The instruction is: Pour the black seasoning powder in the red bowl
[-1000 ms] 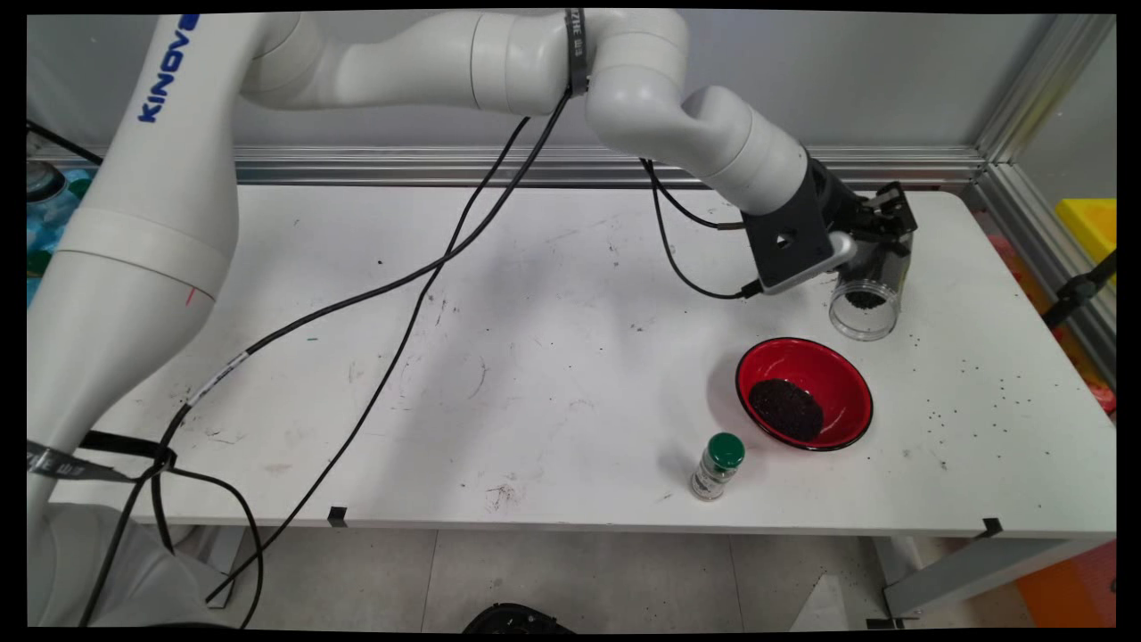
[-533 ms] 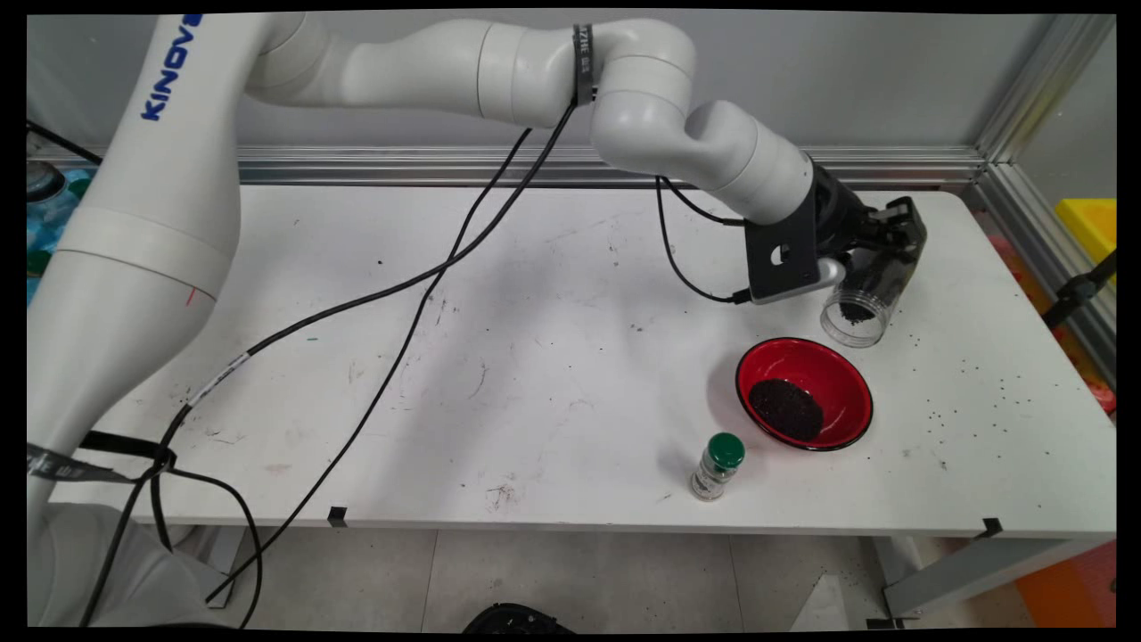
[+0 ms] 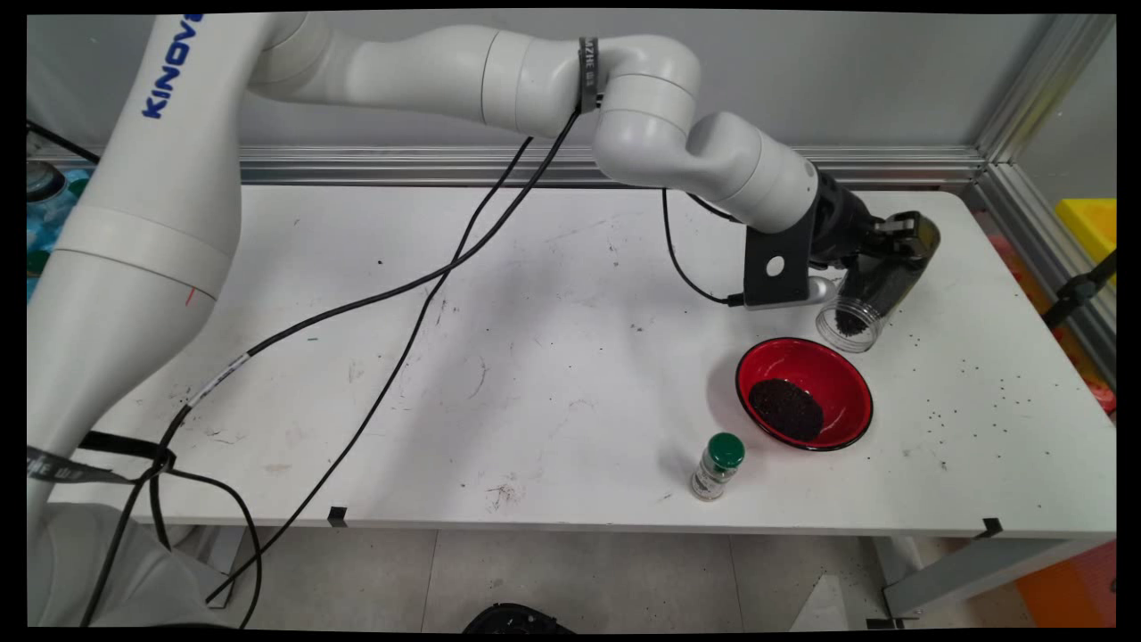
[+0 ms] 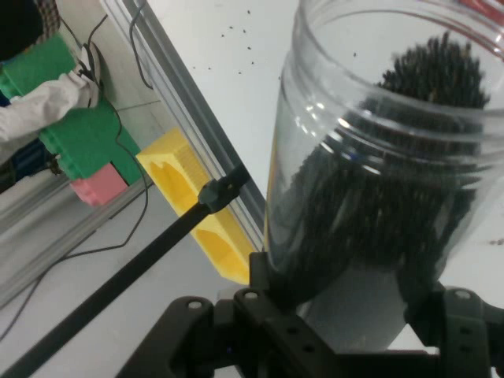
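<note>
Right then, from my station I saw the end effector (image 3: pixel 882 272) clenched around a clear plastic jar (image 3: pixel 869 299), one black finger (image 4: pixel 272 287) pressed on each side of its body. The jar was tipped, its open mouth pointing down and toward the camera, held in the air above the tabletop (image 3: pixel 535 357) near the far right corner. Dark, fine grains (image 4: pixel 394 197) filled much of the jar and had slid toward the mouth; in the hand view they lay heaped along the lower wall up to the threaded neck.

Just below and in front of the jar's mouth sat a red bowl (image 3: pixel 838 370) with a black rim, a dark mound of the same grains (image 3: pixel 785 409) in its bottom. The jar's mouth hung just beyond the bowl's far rim; I couldn't tell whether it was directly over the bowl. Near the bowl's left side, closer to the tabletop's front edge, stood a small shaker bottle (image 3: pixel 717 466) with a green cap, upright and apart from the bowl. Loose dark specks (image 3: pixel 980 392) were scattered over the tabletop to the right of the bowl.
</note>
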